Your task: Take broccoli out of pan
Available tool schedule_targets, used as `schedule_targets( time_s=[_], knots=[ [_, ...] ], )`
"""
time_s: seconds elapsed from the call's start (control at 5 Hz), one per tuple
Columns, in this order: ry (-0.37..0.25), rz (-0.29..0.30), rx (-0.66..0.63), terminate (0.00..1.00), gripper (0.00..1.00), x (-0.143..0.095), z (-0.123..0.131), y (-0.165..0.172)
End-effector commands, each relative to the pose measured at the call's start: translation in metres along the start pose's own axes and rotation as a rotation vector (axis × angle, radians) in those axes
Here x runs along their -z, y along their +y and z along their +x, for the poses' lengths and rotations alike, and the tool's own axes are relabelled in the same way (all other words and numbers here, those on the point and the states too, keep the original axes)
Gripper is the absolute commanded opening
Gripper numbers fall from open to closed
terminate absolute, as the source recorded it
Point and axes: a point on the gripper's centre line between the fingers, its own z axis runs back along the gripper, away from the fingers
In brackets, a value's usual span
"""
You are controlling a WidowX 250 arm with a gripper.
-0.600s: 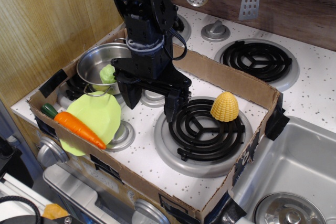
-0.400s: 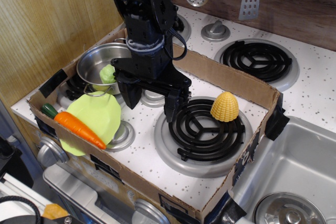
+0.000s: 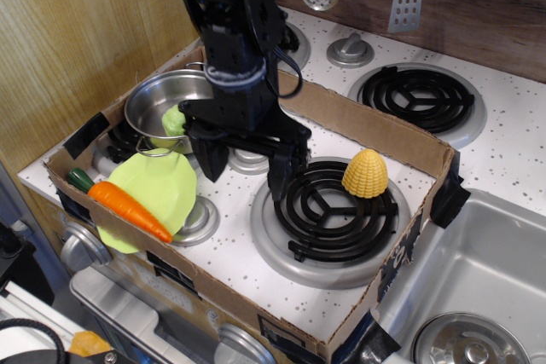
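— How do the fingers (image 3: 211, 159) stand?
— Spread wide, empty; the gripper (image 3: 246, 167) hangs over the stove between pan (image 3: 145, 104) and coil burner (image 3: 328, 210).
— And the broccoli (image 3: 175, 120)?
— Inside the pan, against its near wall, just beside the left finger.
— Around them?
— A carrot (image 3: 128, 208) lies on a plate (image 3: 162, 185); corn (image 3: 365, 173) stands on the burner.
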Motion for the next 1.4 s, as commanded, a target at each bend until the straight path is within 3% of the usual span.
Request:
schedule_targets(
  time_s=[0.0,0.4,0.6,1.0,1.2],
  knots=[
    [-0.014,-0.049,-0.201,0.00,1.00,-0.024,0.029,0.027],
    [-0.020,-0.002,-0.273,0.00,1.00,-0.037,0.065,0.061],
    [-0.008,0.052,-0.318,0.00,1.00,-0.033,0.073,0.075],
    [0.043,0.112,-0.423,0.00,1.00,-0.010,0.067,0.085],
    [0.030,0.139,-0.442,0.00,1.00,-0.006,0.066,0.093]
  ],
)
